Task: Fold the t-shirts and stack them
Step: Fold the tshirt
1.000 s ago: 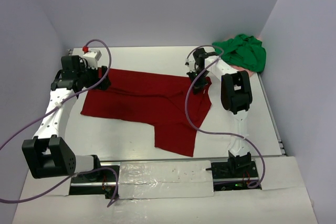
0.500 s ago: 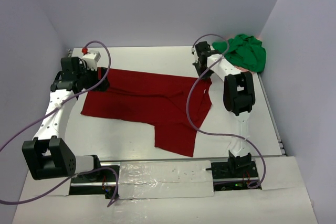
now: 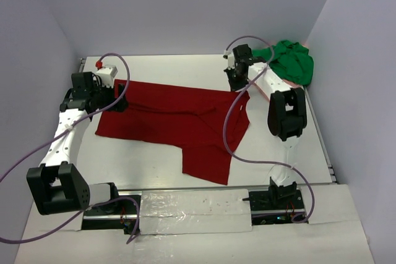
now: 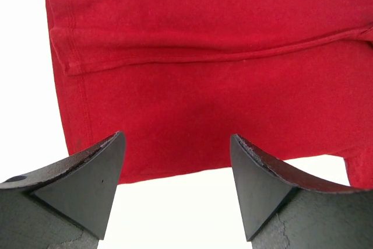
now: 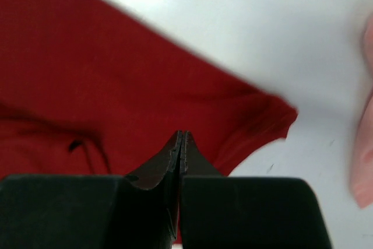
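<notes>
The dark red t-shirt [image 3: 179, 119] lies spread flat across the middle of the table, with a flap reaching toward the near edge. My left gripper [image 3: 119, 101] hovers at its left edge, open, with the hem [image 4: 175, 173] and bare table between its fingers [image 4: 93, 190]. My right gripper [image 3: 237, 82] is shut above the shirt's far right corner [image 5: 256, 121], and no cloth shows between its jaws. The green t-shirt [image 3: 289, 60] lies bunched at the far right corner. An edge of the pale pink t-shirt [image 5: 362, 161] shows at the right of the right wrist view.
Grey walls close in the table on the left, back and right. Purple cables [image 3: 229, 134] loop from both arms over the table. The arm bases stand on a rail [image 3: 192, 205] along the near edge.
My right gripper has risen off the red shirt's far right corner and moved toward the far edge, still shut. The left arm has shifted slightly nearer. The red shirt lies as before.
</notes>
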Action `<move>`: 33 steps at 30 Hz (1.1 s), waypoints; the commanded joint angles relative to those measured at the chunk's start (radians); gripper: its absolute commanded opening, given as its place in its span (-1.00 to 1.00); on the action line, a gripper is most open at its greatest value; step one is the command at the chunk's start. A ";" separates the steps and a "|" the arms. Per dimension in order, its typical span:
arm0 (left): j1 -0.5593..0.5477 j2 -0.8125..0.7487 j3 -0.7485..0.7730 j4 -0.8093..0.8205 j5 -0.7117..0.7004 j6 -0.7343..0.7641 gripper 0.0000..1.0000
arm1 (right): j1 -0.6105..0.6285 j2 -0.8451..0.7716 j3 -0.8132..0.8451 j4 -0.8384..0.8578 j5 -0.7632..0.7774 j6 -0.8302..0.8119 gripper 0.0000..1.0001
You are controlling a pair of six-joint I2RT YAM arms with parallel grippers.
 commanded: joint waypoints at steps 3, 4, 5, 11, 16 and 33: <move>0.016 -0.040 -0.026 0.050 0.033 0.013 0.62 | 0.017 -0.201 -0.072 -0.070 -0.074 0.025 -1.00; 0.019 -0.038 -0.031 0.053 0.034 0.011 0.62 | 0.018 -0.201 -0.077 -0.087 -0.069 0.025 -1.00; 0.021 -0.041 -0.040 0.056 0.040 0.011 0.62 | 0.018 -0.199 -0.100 -0.105 -0.063 0.028 -1.00; 0.030 -0.043 -0.054 0.061 0.048 0.013 0.62 | 0.018 -0.156 -0.210 -0.105 -0.046 0.025 -1.00; 0.032 -0.032 -0.044 0.064 0.048 0.011 0.62 | 0.018 -0.044 -0.194 -0.127 -0.092 0.039 -1.00; 0.032 -0.008 -0.026 0.070 0.020 0.016 0.61 | 0.010 0.295 0.391 -0.268 -0.086 0.105 -1.00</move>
